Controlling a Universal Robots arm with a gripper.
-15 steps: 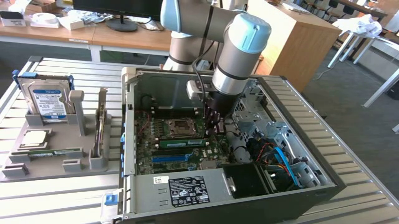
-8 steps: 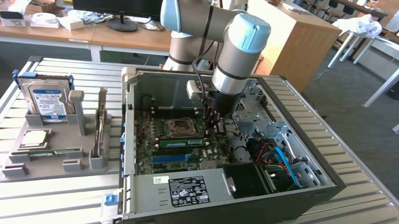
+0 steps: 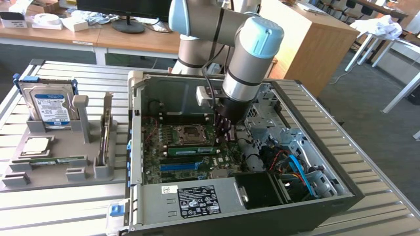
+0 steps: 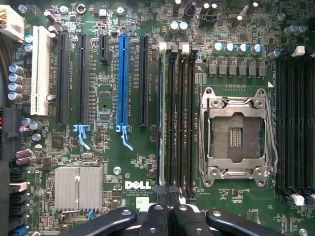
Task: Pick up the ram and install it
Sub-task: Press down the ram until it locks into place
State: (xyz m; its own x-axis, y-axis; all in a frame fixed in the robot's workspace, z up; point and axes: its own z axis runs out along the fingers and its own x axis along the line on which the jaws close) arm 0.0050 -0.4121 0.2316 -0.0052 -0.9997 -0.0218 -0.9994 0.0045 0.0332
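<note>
The gripper's black fingers sit closest to the wrist camera, pressed together with no gap visible between them: the jaws are fully closed. Their tips meet at the near end of the ram. It is seen edge-on as a thin pale-green line in the slot of the bank farthest from the socket. I cannot tell whether the tips pinch the ram's edge or only bear on it.

In the exterior view the ram is a green stick beside the socket, inside the open case. The gripper is down at the stick's end toward that view's right.

Judged from this, the ram is in or right at its slot, but the pictures do not settle whether it is fully seated.

- With contact at one end only, force there could tilt the stick, so that one end seats and the far end rides high.
- If the edge is slightly off the slot's line, pressing could jam it or strain the board.
- The end latches are too small to read; a closed one would block seating.

Outside the case, on the exterior view's left, a tray holds a drive.
</note>
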